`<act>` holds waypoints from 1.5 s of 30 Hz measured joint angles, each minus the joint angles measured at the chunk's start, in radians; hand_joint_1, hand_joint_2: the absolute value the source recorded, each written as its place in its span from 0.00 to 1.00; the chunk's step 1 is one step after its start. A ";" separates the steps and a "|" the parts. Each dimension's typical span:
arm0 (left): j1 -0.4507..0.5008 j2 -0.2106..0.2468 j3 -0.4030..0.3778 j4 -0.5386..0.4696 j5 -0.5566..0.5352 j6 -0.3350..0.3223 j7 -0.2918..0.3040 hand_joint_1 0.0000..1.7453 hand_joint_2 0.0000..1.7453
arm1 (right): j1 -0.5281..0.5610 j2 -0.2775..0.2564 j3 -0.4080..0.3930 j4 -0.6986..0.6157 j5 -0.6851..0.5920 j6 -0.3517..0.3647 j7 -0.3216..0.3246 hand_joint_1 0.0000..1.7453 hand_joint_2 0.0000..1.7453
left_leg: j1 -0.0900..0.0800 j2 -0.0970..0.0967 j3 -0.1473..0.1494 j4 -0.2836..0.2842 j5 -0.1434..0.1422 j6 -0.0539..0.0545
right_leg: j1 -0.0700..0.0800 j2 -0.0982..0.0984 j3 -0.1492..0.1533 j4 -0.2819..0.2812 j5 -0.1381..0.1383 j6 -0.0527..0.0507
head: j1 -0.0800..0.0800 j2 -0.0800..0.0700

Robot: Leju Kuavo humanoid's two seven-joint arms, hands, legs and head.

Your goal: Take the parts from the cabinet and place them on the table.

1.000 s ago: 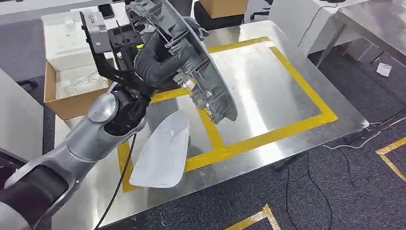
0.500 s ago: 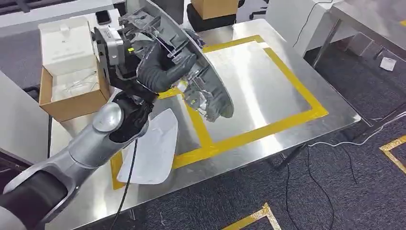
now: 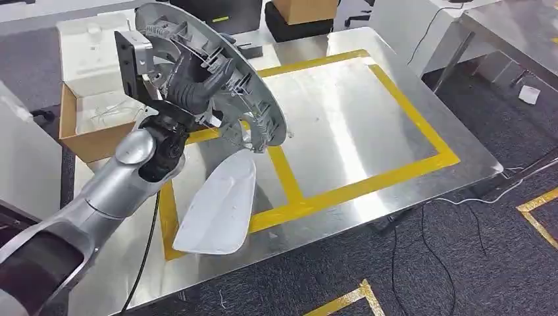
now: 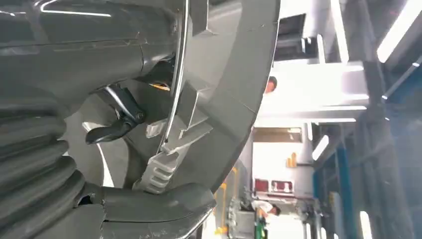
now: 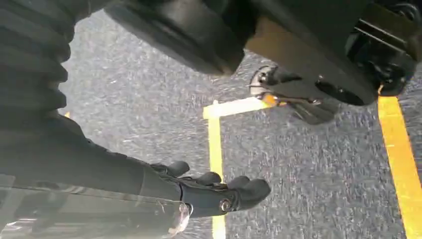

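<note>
My left hand point(image 3: 189, 84) grips a large round grey plastic part point(image 3: 253, 108) with ribs and clips on its inner face. It holds the part tilted in the air above the far left of the steel table point(image 3: 355, 125). In the left wrist view the ribbed cover and thumb of that hand point(image 4: 149, 204) close around the part's rim point(image 4: 234, 74). A white curved shell part point(image 3: 220, 201) lies on the table near its front left, across the yellow tape. My right hand point(image 5: 219, 191) hangs over the carpet with its dark fingers stretched out, holding nothing.
Yellow tape point(image 3: 368, 184) marks rectangles on the table top. An open cardboard box point(image 3: 89, 131) with white packing stands at the table's far left, and another box point(image 3: 303, 10) sits behind. Cables point(image 3: 474, 197) trail on the carpet to the right, near a second table point(image 3: 520, 33).
The view has swayed. Against the table, my left hand has drawn the grey part back toward the far left, away from the middle tape line. The white shell lies where it did.
</note>
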 joint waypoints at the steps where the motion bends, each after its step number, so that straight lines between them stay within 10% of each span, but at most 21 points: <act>1: 0.006 0.002 0.005 0.005 0.000 0.001 0.000 1.00 1.00 | 0.001 0.001 0.000 -0.001 0.001 0.000 0.000 0.00 1.00 | 0.000 -0.001 0.001 0.000 0.000 0.000 | 0.000 0.000 0.024 -0.051 0.037 -0.003 | 0.000 0.000; 3: 0.016 0.005 0.018 0.011 0.000 0.001 -0.006 1.00 1.00 | 0.003 0.002 0.000 -0.001 0.006 0.000 0.003 0.00 1.00 | 0.000 -0.002 0.006 -0.001 -0.002 -0.003 | 0.002 0.000 0.106 -0.222 0.125 -0.017 | 0.000 0.000; 4: 0.019 0.007 0.024 0.013 0.000 0.000 -0.009 1.00 1.00 | 0.004 0.000 0.000 -0.001 0.008 0.000 0.004 0.00 1.00 | -0.001 -0.002 0.005 -0.002 -0.003 -0.006 | 0.005 0.001 0.133 -0.271 0.121 -0.022 | -0.001 0.000; 10: 0.033 0.017 0.043 0.022 0.000 -0.004 -0.015 1.00 1.00 | 0.003 -0.003 0.000 -0.001 0.010 0.000 0.009 0.00 1.00 | 0.001 -0.002 -0.002 0.009 -0.024 -0.035 | 0.009 0.000 0.155 -0.328 0.136 -0.054 | -0.002 0.000; 13: 0.037 0.021 0.047 0.026 -0.002 -0.019 -0.015 1.00 1.00 | 0.004 -0.004 0.000 -0.001 0.010 0.000 0.009 0.00 1.00 | -0.001 -0.008 -0.100 0.218 -0.127 -0.035 | 0.013 0.000 0.155 -0.326 0.136 -0.061 | -0.003 0.000; 15: 0.044 0.021 0.047 0.028 -0.010 -0.035 -0.013 1.00 1.00 | 0.005 -0.004 0.002 -0.001 0.013 0.003 0.009 0.00 1.00 | -0.001 -0.008 -0.128 0.265 -0.122 -0.038 | 0.013 0.000 0.154 -0.322 0.134 -0.062 | -0.003 0.000; 18: 0.044 0.021 0.045 0.026 -0.029 -0.048 -0.005 1.00 1.00 | 0.003 -0.003 0.002 -0.001 0.018 0.006 0.008 0.00 1.00 | 0.003 -0.002 -0.028 0.059 0.006 -0.043 | 0.008 0.003 0.154 -0.303 0.121 -0.052 | -0.004 0.000; 25: 0.044 0.021 0.042 0.022 -0.037 -0.051 -0.001 1.00 1.00 | 0.002 -0.004 0.002 -0.001 0.019 0.009 0.008 0.00 1.00 | 0.002 -0.006 -0.006 0.008 0.001 -0.009 | 0.010 0.003 0.134 -0.261 0.088 -0.017 | 0.000 0.000; 29: 0.044 0.021 0.039 0.020 -0.038 -0.054 0.000 1.00 1.00 | -0.001 -0.004 0.002 -0.002 0.019 0.011 0.005 0.00 1.00 | -0.001 -0.006 -0.007 0.009 0.001 -0.003 | 0.002 0.000 0.013 0.006 -0.036 -0.001 | 0.002 0.000; 31: 0.044 0.019 0.037 0.020 -0.045 -0.061 0.006 1.00 1.00 | -0.004 -0.004 0.002 -0.002 0.019 0.012 0.005 0.00 1.00 | -0.002 -0.009 -0.006 0.009 0.001 -0.003 | 0.002 0.000 0.019 -0.007 0.000 -0.008 | 0.002 0.000; 34: 0.041 0.019 0.038 0.016 -0.052 -0.062 0.012 1.00 1.00 | 0.000 -0.002 0.003 -0.002 0.021 0.013 0.006 0.00 1.00 | -0.004 -0.016 -0.006 0.007 0.001 -0.003 | 0.011 0.000 0.130 -0.252 0.123 -0.036 | 0.001 0.000; 40: 0.043 0.024 0.044 0.018 -0.055 0.000 0.044 1.00 1.00 | -0.002 -0.006 0.004 -0.002 0.023 0.011 0.010 0.00 1.00 | 0.001 -0.014 -0.013 0.001 0.000 -0.031 | 0.014 -0.002 0.160 -0.325 0.129 -0.053 | -0.001 0.000; 45: 0.034 0.040 0.063 0.055 -0.047 0.120 0.132 1.00 1.00 | 0.001 -0.002 0.004 -0.002 0.029 0.008 0.018 0.00 1.00 | -0.003 -0.008 -0.140 0.277 -0.126 -0.042 | 0.014 0.002 0.160 -0.328 0.133 -0.063 | -0.001 0.000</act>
